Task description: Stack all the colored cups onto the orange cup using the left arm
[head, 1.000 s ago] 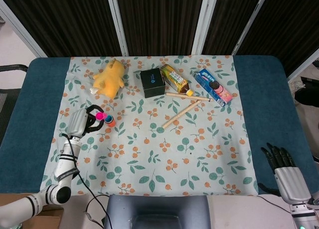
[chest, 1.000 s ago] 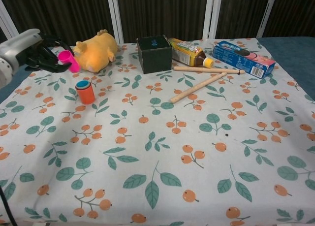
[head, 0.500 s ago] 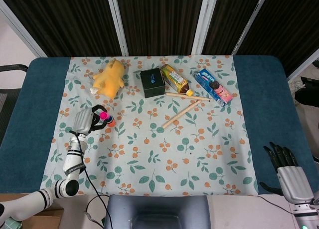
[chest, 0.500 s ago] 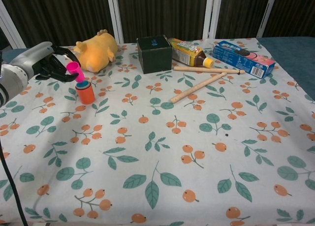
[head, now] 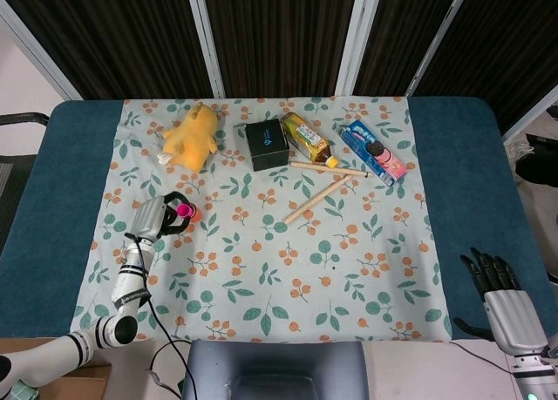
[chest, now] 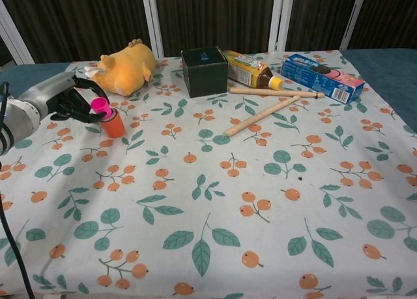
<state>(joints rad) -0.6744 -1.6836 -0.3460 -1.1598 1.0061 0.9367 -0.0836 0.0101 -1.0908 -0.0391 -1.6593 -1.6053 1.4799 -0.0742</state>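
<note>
The flowered tablecloth [chest: 215,201] carries the clutter: a yellow plush toy [chest: 124,68] at eleven o'clock, a black box [chest: 204,71] at twelve. At about ten o'clock the left hand [chest: 71,103] pinches the pink cup [chest: 100,106], which sits in the mouth of the orange cup [chest: 115,125]. The right hand [head: 497,282] idles at five o'clock, fingers spread, holding nothing. Released crooked, the pink cup could wedge or tip the small stack over.

My head view looks almost straight down from high above, taking in the whole tabletop [head: 453,156]. My chest view sits low at the near edge, facing across and closer in. Both share the patterned cloth [head: 288,269] and left hand [chest: 68,100].
</note>
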